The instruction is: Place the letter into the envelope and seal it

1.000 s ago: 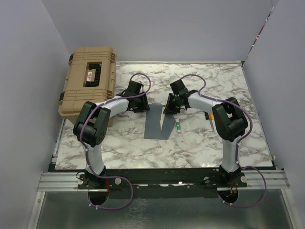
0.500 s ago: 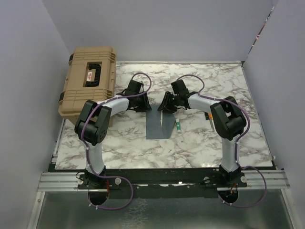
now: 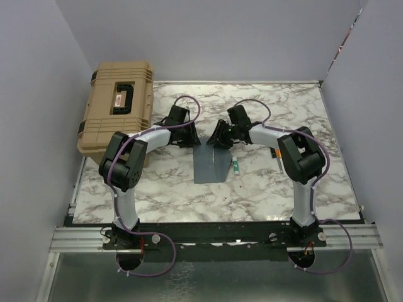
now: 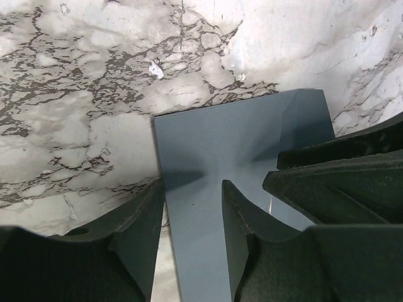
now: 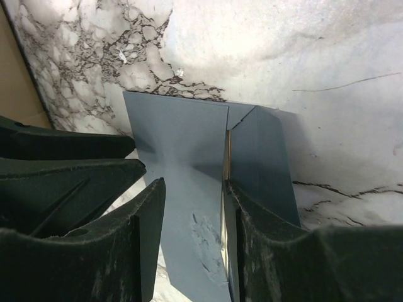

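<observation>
The left arm (image 3: 124, 204) and right arm (image 3: 267, 134) show white links (image 3: 154, 135), black joints (image 3: 119, 165), purple cables (image 3: 187, 98), and seemingly matte-black gripper fingers (image 4: 252, 239).

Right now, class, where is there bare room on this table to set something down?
Bare: the table between the envelope and the near edge, and its far strip behind both jaws. Crowded: the middle, where both jaws meet the envelope, a small tube beside it; the tan case takes the far left.

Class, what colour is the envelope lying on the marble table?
The envelope is plain slate blue-grey; the left wrist view shows it best.
</observation>
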Available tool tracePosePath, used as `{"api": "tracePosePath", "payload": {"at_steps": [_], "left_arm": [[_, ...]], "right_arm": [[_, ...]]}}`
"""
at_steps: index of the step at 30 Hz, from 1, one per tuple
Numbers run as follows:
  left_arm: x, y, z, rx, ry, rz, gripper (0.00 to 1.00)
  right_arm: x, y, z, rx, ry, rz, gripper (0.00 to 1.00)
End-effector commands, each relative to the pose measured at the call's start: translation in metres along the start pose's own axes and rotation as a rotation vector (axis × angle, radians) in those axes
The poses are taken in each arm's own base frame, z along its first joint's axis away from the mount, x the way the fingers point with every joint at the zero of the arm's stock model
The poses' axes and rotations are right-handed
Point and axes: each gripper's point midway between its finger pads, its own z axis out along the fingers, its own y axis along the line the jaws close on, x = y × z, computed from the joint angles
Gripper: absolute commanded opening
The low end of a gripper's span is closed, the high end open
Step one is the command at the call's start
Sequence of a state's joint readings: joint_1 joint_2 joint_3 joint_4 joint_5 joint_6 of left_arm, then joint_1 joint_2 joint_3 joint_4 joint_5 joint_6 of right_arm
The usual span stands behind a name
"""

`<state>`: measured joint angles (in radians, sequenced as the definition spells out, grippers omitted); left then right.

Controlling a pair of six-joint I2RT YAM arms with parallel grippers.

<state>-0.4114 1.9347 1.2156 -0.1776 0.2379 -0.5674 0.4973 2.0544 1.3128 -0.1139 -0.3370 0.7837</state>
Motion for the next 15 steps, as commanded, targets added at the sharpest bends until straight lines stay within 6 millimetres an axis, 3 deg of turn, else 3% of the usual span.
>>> {"api": "tracePosePath", "payload": {"at_steps": [1, 6, 15], "left_arm": [[0.029, 0.01, 0.011, -0.007, 0.1, -0.024, 0.44], [0.026, 0.011, 0.01, -0.007, 0.088, -0.032, 0.44], [-0.002, 0.003, -0.015, -0.012, -0.009, -0.01, 0.48]], "right_arm": [[0.024, -0.016, 0.016, -0.007, 0.086, 0.067, 0.47], [0.018, -0.005, 0.01, -0.09, 0.048, 0.078, 0.47], [-0.007, 0.017, -0.041, -0.115, -0.08, -0.013, 0.47]]}}
